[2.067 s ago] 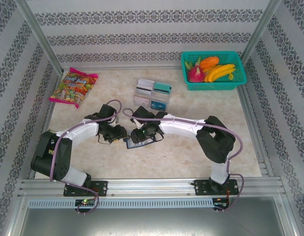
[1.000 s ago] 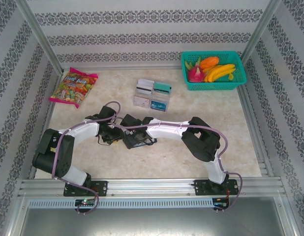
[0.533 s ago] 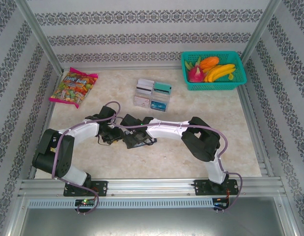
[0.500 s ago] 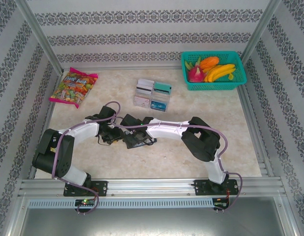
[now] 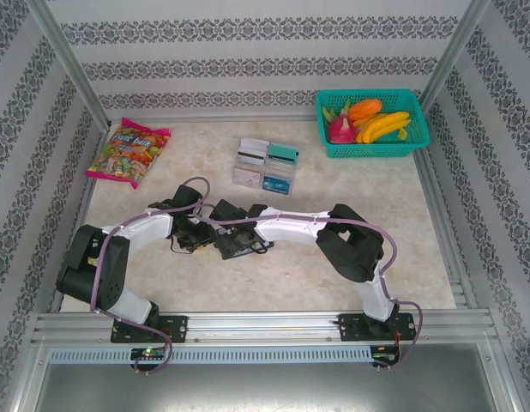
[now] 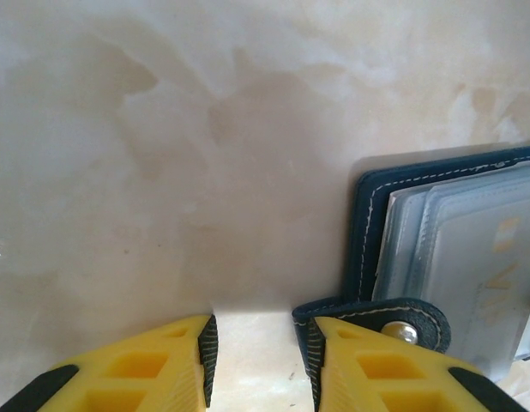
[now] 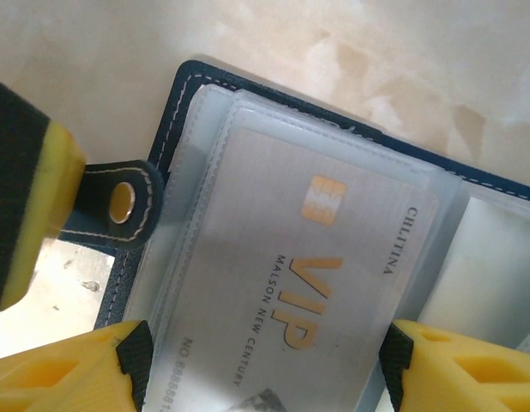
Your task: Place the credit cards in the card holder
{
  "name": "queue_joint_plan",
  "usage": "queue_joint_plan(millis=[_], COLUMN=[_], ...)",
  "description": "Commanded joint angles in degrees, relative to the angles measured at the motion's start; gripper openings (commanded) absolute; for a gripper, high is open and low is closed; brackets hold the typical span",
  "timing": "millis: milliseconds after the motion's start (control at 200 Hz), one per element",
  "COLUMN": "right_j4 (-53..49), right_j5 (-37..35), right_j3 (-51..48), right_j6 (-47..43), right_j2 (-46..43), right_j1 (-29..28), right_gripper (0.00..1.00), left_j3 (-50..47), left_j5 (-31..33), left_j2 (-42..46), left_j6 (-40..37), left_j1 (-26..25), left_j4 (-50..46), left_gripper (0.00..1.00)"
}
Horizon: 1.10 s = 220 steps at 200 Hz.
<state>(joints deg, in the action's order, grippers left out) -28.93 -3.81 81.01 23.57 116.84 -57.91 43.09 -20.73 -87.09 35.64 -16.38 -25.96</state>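
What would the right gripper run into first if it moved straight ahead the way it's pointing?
The right gripper would likely meet the VIP credit card in the open card holder first; how near is unclear.

Left gripper (image 6: 256, 360): bare table (image 6: 205, 129) ahead and left of the fingers, and the gap between them is clear. Card holder (image 6: 368, 232) blocks ahead-right, its snap tab (image 6: 376, 313) against the right finger. Right gripper (image 7: 263, 360): sleeve with card (image 7: 316, 283) spans finger to finger. The other arm's finger (image 7: 25, 172) crowds the tab side.
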Motion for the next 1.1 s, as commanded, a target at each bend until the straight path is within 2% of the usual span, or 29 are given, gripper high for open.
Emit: queue_joint_plan(millis=[0, 280, 669, 879, 1094], right_j4=[-0.83, -1.04, -1.66, 3.81, 11.04], right_j5=[-3.17, -1.91, -5.51, -1.63, 6.76], right_j3=[-0.03, -0.28, -1.96, -5.12, -9.95], right_j6=[-1.14, -1.14, -1.38, 0.19, 2.29], right_j2=[-0.42, 2.18, 2.45, -2.69, -6.73], right_j1=[-0.4, -0.89, -0.88, -0.13, 3.03], right_gripper=[0.72, 0.75, 0.6, 0.61, 0.6], left_j3=[-0.03, 0.3, 0.28, 0.35, 0.74], left_j5=[0.01, 0.25, -0.1, -0.31, -0.19], left_j2=[0.14, 0.01, -0.29, 0.14, 0.47], left_j6=[0.22, -0.07, 0.07, 0.22, 0.05], left_j1=[0.65, 0.72, 0.76, 0.75, 0.83], left_j4=[0.47, 0.09, 0.38, 0.29, 0.02], left_gripper=[0.37, 0.37, 0.37, 0.37, 0.38])
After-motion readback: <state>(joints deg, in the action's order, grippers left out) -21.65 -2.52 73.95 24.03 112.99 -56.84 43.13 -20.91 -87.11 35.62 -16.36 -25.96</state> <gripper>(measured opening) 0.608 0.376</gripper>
